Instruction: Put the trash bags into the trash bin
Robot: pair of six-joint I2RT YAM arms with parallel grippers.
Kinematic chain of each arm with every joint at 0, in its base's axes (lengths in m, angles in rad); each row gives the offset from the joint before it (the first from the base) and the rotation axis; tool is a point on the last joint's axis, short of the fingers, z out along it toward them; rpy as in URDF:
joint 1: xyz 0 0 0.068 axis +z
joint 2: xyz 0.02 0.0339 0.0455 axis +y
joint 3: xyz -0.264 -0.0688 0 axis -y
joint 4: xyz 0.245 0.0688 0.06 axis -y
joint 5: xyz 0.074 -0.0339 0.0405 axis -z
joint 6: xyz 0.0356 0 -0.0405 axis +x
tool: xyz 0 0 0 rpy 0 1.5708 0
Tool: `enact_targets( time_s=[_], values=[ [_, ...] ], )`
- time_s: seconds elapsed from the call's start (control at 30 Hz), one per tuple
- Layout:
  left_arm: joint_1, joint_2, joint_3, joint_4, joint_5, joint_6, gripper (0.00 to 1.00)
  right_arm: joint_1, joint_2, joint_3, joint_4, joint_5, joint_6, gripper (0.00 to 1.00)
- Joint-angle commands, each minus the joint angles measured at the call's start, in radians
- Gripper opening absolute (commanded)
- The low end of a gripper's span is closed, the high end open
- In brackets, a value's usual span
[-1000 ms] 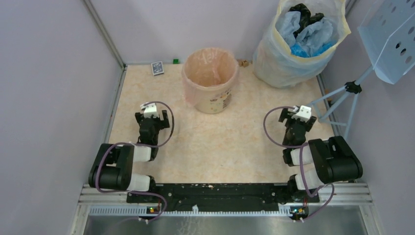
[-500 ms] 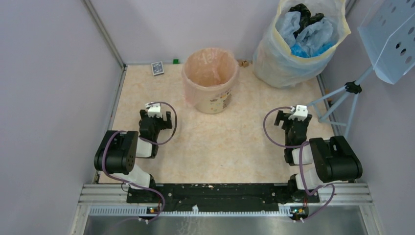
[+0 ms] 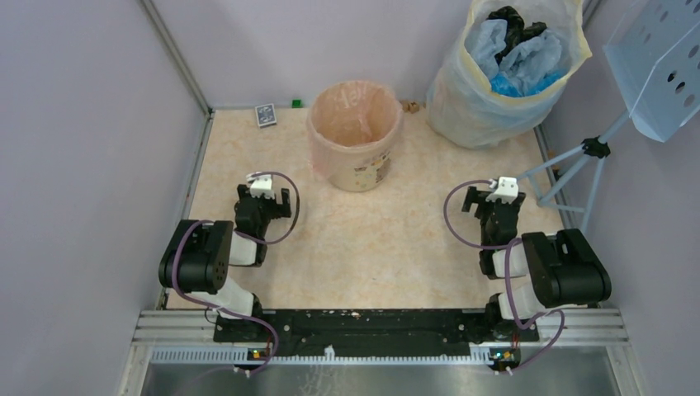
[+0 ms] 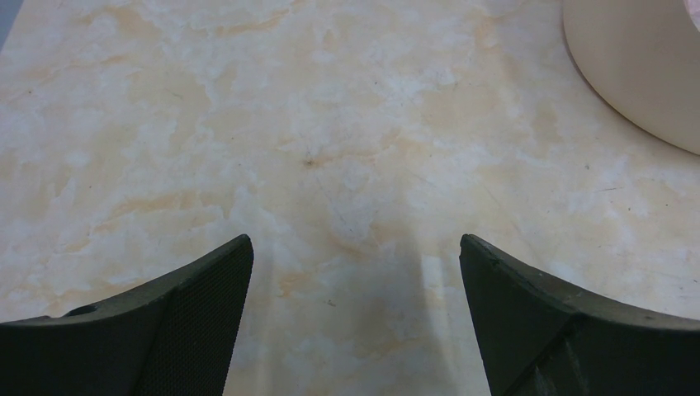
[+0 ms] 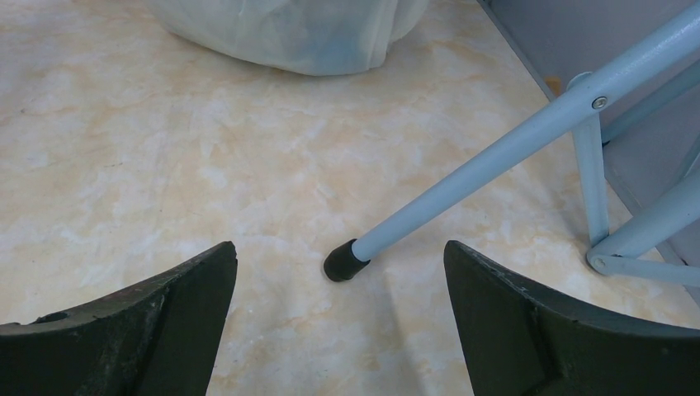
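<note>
Looking down from the top camera, I take the trash bin (image 3: 355,136) as my landmark: a cream-yellow tapered bucket standing upright toward the back of the marbled table (image 3: 371,247). The trash bag (image 3: 357,106), thin, crinkly and pale pink, sits inside the bin with its edge folded out over the rim and hanging partway down the outside. On the bin's near side I see a small print with a picture (image 3: 372,170), but from here I can't read its lettering.

My left gripper (image 3: 262,200) sits in front of the bin and to its left, well apart from it, jaws spread wide with nothing between them. In its wrist view only bare tabletop lies between the fingers, and the bin's wall curves in at the upper right.

My right gripper (image 3: 494,200) sits in front of the bin and off to its right, jaws likewise wide apart and holding nothing. Its wrist view shows a pale-blue tripod leg (image 5: 495,157) with a black rubber foot (image 5: 341,261) on the table.

Behind and right of the bin stands a large whitish-yellow bag (image 3: 462,103) with blue and black contents. Behind and left of the bin lies a small dark patterned box (image 3: 265,115), with a green block (image 3: 295,103) between it and the bin.
</note>
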Motion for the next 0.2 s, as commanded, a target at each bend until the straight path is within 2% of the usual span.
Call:
enact_targets(
  time_s=[0.0,0.17],
  values=[
    [0.003,-0.019,0.027,0.029,0.016,0.010,0.99,0.007,0.003,0.026,0.035,-0.015,-0.001,0.95],
    [0.003,-0.021,0.026,0.029,0.017,0.008,0.99,0.007,0.003,0.026,0.036,-0.015,-0.001,0.95]
  ],
)
